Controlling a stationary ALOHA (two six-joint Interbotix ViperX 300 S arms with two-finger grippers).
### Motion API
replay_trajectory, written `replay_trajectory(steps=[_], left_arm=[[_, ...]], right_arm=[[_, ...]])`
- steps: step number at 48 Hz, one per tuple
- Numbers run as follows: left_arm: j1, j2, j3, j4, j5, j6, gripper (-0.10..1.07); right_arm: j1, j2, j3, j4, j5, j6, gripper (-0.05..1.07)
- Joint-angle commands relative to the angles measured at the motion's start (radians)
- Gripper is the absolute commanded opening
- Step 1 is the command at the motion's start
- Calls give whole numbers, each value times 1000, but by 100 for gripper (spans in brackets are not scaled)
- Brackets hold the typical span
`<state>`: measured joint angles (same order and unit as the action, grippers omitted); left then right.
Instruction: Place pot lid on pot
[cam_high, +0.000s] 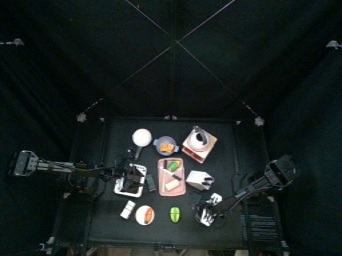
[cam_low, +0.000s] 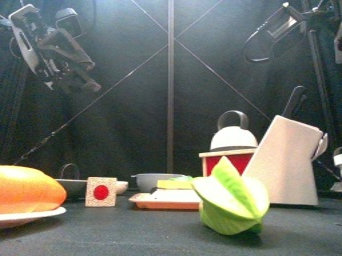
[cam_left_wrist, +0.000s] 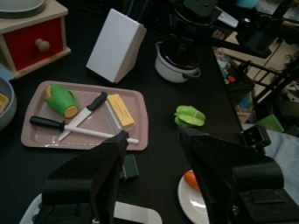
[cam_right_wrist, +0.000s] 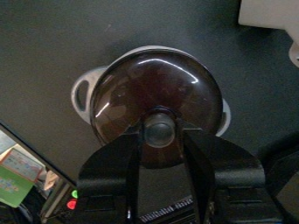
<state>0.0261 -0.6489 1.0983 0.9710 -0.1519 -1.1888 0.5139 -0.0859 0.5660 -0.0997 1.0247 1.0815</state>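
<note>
A dark glass pot lid (cam_right_wrist: 156, 94) sits on the pot (cam_right_wrist: 84, 93), whose pale rim and handles show around the lid, at the table's (cam_high: 160, 232) right front area. The right gripper (cam_right_wrist: 160, 144) hangs directly over it, jaws parted either side of the lid's knob (cam_right_wrist: 159, 129) without pinching it. The left gripper (cam_left_wrist: 156, 153) waits above the table's left side, jaws standing wide and holding nothing. Beside the pot stands a white wedge-shaped box (cam_left_wrist: 115, 44), with a green star-shaped fruit (cam_left_wrist: 191, 115) near it. A pink tray (cam_left_wrist: 42, 131) holds a green vegetable (cam_left_wrist: 63, 100), a yellow block (cam_left_wrist: 119, 109) and utensils (cam_left_wrist: 84, 124). A red drawer box (cam_left_wrist: 38, 41) stands behind.
</note>
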Motion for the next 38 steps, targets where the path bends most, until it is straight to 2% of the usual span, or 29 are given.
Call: replay_trajectory(steps=[1, 19, 33, 38], left_arm=[[-2, -2, -12, -2, -5, 2, 87], [-2, -2, -12, -2, -3, 2, 87], [-2, -2, -11, -2, -5, 2, 87], [-2, -2, -11, -2, -5, 2, 87]], right_arm=[[-5, -18, -9, -2, -6, 2, 63], [-5, -21, -48, -14, 31, -2, 88], [-5, -28, -95, -40, 69, -12, 89], [0, -58, -97, -97, 91, 3, 89]])
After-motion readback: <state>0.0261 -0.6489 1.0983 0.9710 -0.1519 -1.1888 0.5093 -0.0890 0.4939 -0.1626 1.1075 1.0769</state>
